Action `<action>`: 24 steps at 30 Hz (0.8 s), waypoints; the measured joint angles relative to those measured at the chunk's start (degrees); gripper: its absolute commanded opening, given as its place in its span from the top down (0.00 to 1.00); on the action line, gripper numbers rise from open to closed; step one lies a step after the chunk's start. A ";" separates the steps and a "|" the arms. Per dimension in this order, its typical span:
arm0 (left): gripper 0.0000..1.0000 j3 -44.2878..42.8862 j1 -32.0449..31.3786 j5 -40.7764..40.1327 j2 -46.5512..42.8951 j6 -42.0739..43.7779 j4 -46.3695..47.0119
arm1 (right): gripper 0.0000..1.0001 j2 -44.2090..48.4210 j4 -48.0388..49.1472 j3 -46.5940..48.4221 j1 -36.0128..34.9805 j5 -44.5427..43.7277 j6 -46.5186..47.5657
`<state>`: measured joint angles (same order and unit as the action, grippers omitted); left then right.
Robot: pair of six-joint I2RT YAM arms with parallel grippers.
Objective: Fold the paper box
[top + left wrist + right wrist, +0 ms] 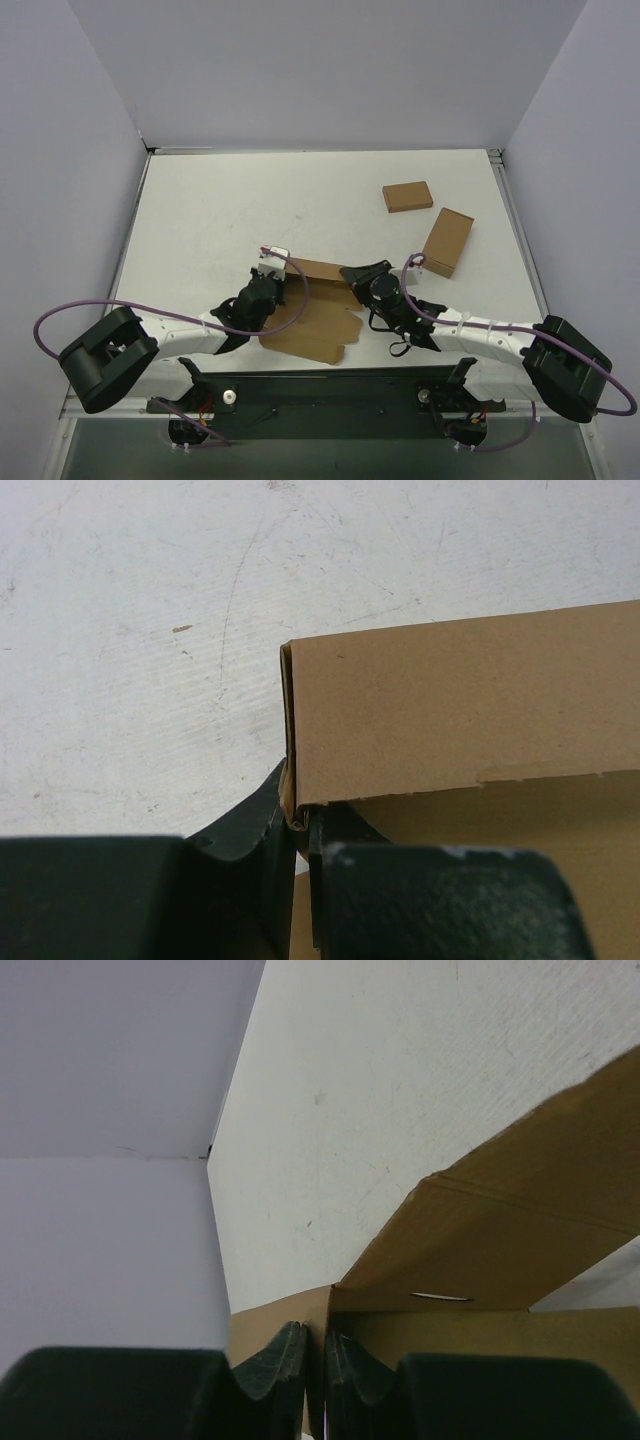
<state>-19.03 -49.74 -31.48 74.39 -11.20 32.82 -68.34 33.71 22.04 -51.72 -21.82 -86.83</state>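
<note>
Paper box [318, 318]: part-folded cardboard at near edge of table [230, 200], between both arms, far wall raised. Left gripper [303, 830] pinched narrow on that wall's left corner. Right gripper [315, 1350] nipped tight on a cardboard edge. Small box [408, 196] and second small box [448, 242] lie close together, far right.

White arm links [185, 338], bulky black motor housings [105, 360], looping purple cables [100, 303]

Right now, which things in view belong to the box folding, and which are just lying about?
Job: paper box; left tool and right tool, both pinching its cardboard.
Lying about: small brown box at far right; longer brown box just nearer.
</note>
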 measured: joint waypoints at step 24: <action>1.00 -5.29 2.84 1.49 4.59 -1.92 -6.38 | 0.34 15.10 -13.57 -5.97 -7.32 -7.41 2.12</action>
<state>-24.32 -46.89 -30.00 78.98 -13.13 26.44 -53.23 20.14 16.08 -59.05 -29.23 -84.71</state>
